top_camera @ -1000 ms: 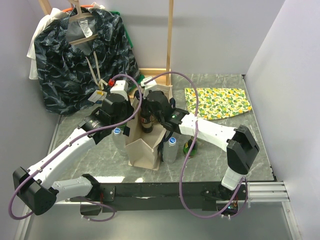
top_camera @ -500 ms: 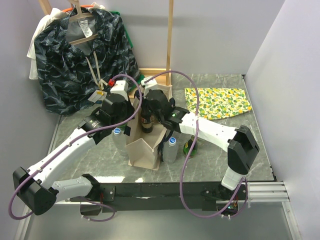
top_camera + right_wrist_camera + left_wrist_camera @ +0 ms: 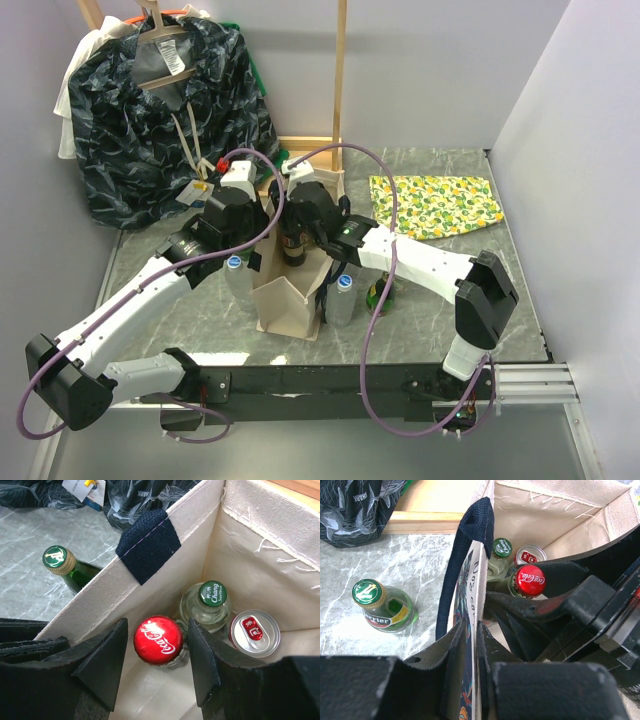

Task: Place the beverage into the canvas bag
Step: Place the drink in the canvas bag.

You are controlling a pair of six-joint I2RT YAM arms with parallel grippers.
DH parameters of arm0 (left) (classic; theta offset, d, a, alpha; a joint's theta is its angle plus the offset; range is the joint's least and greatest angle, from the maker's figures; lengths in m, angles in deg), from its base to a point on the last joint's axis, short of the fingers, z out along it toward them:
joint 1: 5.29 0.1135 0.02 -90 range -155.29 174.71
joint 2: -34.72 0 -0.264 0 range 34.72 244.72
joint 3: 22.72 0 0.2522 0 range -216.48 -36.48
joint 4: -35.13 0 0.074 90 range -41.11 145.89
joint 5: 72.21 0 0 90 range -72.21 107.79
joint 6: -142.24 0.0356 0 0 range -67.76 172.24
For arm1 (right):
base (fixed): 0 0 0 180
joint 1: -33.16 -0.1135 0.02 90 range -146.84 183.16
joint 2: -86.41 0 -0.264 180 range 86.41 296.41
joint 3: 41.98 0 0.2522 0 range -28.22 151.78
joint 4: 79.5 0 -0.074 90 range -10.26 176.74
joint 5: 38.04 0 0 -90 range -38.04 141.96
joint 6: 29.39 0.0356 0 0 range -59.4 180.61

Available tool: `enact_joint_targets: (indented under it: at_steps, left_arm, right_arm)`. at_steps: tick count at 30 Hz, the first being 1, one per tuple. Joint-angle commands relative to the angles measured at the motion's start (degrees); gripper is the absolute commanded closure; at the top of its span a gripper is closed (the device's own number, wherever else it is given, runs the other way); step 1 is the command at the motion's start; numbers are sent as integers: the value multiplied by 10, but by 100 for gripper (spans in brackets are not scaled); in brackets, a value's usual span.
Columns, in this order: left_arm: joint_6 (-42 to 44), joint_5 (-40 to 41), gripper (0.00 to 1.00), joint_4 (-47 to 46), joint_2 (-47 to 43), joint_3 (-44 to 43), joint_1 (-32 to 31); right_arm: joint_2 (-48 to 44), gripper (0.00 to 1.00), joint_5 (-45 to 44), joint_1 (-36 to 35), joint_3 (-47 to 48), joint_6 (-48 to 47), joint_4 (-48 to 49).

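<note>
Since a second ago the right hand point(image 3: 158, 652) has edged slightly farther over the bag mouth and its jaws have spread; the bag and the bottles around it have not shifted. The beverage, a glass Coca-Cola bottle point(image 3: 157, 640) with a red cap, stands upright inside the canvas bag point(image 3: 180, 570), close to its left wall and just beside a green-capped Chang bottle point(image 3: 212, 594) and a silver can point(image 3: 254, 632). The right hand is released: its fingers point(image 3: 102, 665) flank the cap with a sliver of gap on each side, so the bottle appears to rest on the bag floor rather than hang from a grip, and the step in hand is judged to be the letting go. The left hand point(image 3: 472, 640) straddles the left wall below the black strap handle point(image 3: 465, 565), evidently to keep the mouth open and the bag steady; whether it presses the canvas or merely brackets it cannot be told. Outside that wall a green Perrier bottle point(image 3: 380, 605) stands on the marbled worktop point(image 3: 385, 555), and a clear blue-capped bottle point(image 3: 343, 298) stands just beside the bag's right side. The bag floor and the Coca-Cola bottle's lower end are visible in the top view, though the arms cover most of the mouth.
</note>
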Motion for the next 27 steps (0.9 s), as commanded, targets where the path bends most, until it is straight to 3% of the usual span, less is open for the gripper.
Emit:
enact_joint_targets:
  at_steps: [1, 9, 17, 22, 27]
  left_arm:
    - [6, 9, 80, -10, -8, -10, 3]
    - [6, 9, 77, -11, -12, -9, 4]
    - [6, 8, 63, -17, -14, -11, 5]
    - [9, 10, 60, -17, -15, -17, 5]
    - [5, 17, 48, -19, -18, -19, 5]
  right_arm:
    - [-18, 41, -5, -5, 32, 9, 0]
    - [-48, 38, -21, -7, 33, 9, -1]
    - [-109, 37, -40, -7, 12, 5, 15]
    - [-145, 34, -59, -7, 8, 1, 1]
    - [-174, 30, -69, -6, 2, 2, -28]
